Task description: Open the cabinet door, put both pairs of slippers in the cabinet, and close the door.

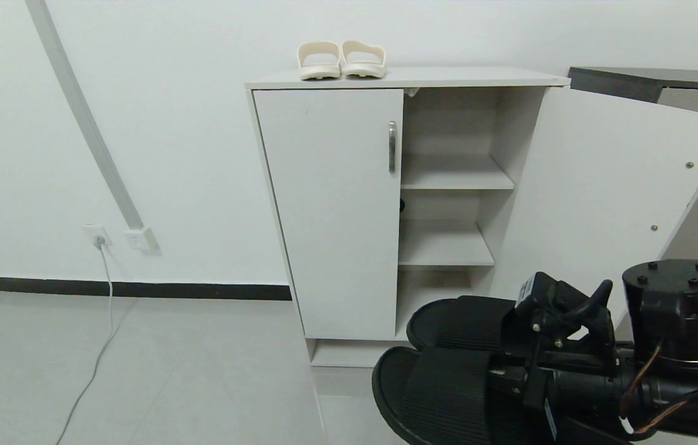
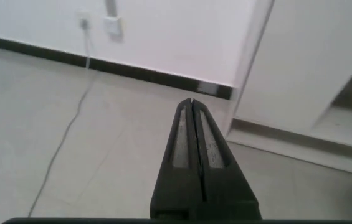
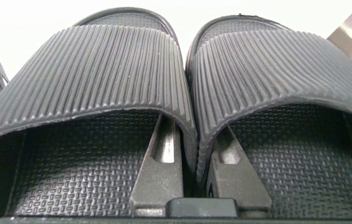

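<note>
The white cabinet [image 1: 407, 77] stands against the wall with its right door [image 1: 602, 198] swung open and its left door [image 1: 330, 210] closed. Inside, shelves [image 1: 454, 176] show bare. A pair of cream slippers [image 1: 341, 60] rests on the cabinet top. My right gripper [image 1: 503, 364] holds a pair of black slippers [image 1: 448, 364] low in front of the open side. In the right wrist view its fingers [image 3: 163, 168] sit inside the black slippers [image 3: 182, 81], pinching their adjoining inner walls together. My left gripper [image 2: 191, 109] is shut with nothing in it, hanging over the floor near the cabinet's base.
A grey cabinet [image 1: 695, 86] stands to the right, behind the open door. A wall socket [image 1: 97, 235] with a cable [image 1: 99, 346] trailing over the tiled floor lies to the left. A black skirting strip [image 1: 120, 288] runs along the wall.
</note>
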Available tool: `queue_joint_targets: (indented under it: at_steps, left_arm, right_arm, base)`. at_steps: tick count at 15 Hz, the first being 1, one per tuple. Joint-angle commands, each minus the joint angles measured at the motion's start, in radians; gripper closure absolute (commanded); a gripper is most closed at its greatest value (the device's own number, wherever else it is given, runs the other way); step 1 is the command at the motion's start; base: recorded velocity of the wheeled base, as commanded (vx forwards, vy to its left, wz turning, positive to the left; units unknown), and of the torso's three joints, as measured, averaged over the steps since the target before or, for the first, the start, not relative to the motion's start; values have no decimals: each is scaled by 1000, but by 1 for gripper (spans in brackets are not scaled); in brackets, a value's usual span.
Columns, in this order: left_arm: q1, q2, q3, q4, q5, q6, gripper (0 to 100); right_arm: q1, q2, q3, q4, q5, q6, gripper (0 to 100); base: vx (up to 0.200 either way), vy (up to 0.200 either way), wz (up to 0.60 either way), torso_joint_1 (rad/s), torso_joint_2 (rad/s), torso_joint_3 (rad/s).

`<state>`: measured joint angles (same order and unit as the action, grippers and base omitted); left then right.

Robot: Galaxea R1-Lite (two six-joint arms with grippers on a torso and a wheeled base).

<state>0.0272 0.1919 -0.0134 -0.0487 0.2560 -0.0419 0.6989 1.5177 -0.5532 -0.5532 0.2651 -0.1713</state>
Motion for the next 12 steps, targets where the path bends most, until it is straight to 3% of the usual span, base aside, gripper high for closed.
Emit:
queue_joint_targets:
  at_steps: [1,2,3,4,7,8,10,12]
  left_arm:
    - [14,-127,9,23,-57,13,100]
    - [-30,-192,9,35,-132,36,100]
    - [-30,-192,10,55,-188,62,100]
    - [-30,-190,12,56,-242,63,100]
    - [-30,-190,13,53,-251,66,100]
    - [-30,-190,12,56,-285,66,100]
    - [-35,-177,10,61,-290,83,100]
    - [-32,-190,12,56,-290,76,100]
  right_arm:
    - [1,21,-8,-1,-17,1,100]
    - [1,30,-8,-2,-30,1,100]
    - [1,39,-10,-2,-30,1,100]
    - [1,47,-11,-2,-32,3,100]
    - [1,61,-30,-2,-47,4,100]
    - [2,78,-51,-4,-116,35,100]
    - [10,119,-80,-31,-170,84,100]
    - [13,171,-102,-88,-244,95,100]
  base:
    - [0,0,0,0,0,0]
    - [0,0,0,0,0,0]
    - [0,0,0,0,0,0]
    - [0,0,0,0,0,0]
    - [0,0,0,0,0,0]
    - [0,0,0,0,0,0]
    - [0,0,0,0,0,0]
    - [0,0,0,0,0,0]
